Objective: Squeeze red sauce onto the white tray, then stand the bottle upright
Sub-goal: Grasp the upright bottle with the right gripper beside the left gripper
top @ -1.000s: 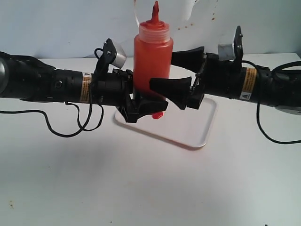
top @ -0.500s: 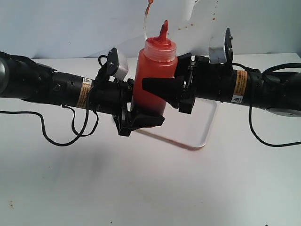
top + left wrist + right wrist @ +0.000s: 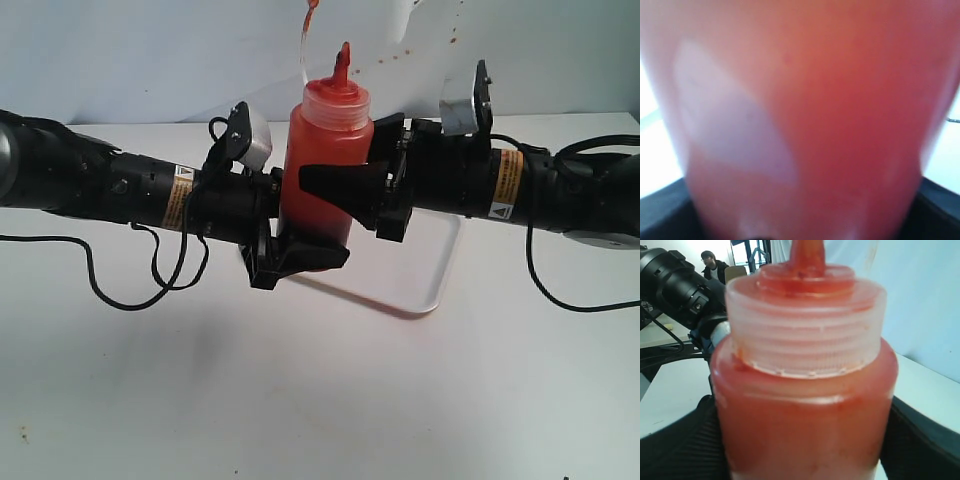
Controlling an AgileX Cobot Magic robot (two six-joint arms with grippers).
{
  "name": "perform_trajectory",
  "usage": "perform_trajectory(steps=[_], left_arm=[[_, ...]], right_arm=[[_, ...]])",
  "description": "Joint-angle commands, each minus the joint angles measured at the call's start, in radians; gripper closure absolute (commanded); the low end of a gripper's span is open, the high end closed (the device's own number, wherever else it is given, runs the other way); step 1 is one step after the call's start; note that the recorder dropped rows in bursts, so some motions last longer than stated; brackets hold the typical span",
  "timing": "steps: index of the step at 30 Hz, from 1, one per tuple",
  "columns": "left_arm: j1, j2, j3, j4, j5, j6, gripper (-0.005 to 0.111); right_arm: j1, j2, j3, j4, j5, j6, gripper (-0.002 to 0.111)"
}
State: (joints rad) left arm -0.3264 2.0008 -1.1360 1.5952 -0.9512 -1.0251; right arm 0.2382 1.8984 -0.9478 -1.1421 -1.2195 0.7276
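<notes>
The bottle is nearly upright over the near part of the white tray, nozzle up and leaning slightly right. The red sauce tints its wall, and its thin cap strap curls above. My left gripper is shut on the bottle's lower end and hides the base. My right gripper is shut on the body below the shoulder. In the left wrist view the bottle fills the frame. In the right wrist view the bottle sits between dark fingers. No sauce shows on the tray.
Both arms reach in level from the sides, and the left arm shows behind the bottle in the right wrist view. A loose black cable hangs under the left arm. A sauce-stained wall stands behind the white table.
The right gripper moved in and shut on the bottle. The bottle tipped slightly right, and the red blob that showed on the tray is now covered by the left gripper.
</notes>
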Motion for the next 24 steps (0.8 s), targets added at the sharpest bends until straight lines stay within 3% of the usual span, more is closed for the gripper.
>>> perform_trajectory(steps=[1,11,15,19,24], left_arm=[[-0.004,-0.01,-0.009,-0.008,-0.054,0.01,0.107],[-0.004,-0.01,-0.009,-0.008,-0.054,0.01,0.104],[-0.004,-0.01,-0.009,-0.008,-0.035,0.01,0.096],[-0.004,-0.01,-0.009,-0.008,-0.017,0.01,0.082],[-0.004,-0.01,-0.009,-0.005,-0.017,0.01,0.047]], right_arm=[[0.006,-0.006,0.003,0.035,-0.002,0.004,0.108],[0.006,-0.006,0.003,0.046,-0.002,0.007,0.108],[0.006,-0.006,0.003,0.051,-0.002,0.007,0.108],[0.006,-0.006,0.003,0.053,-0.002,0.007,0.108],[0.006,-0.006,0.003,0.053,-0.002,0.007,0.108]])
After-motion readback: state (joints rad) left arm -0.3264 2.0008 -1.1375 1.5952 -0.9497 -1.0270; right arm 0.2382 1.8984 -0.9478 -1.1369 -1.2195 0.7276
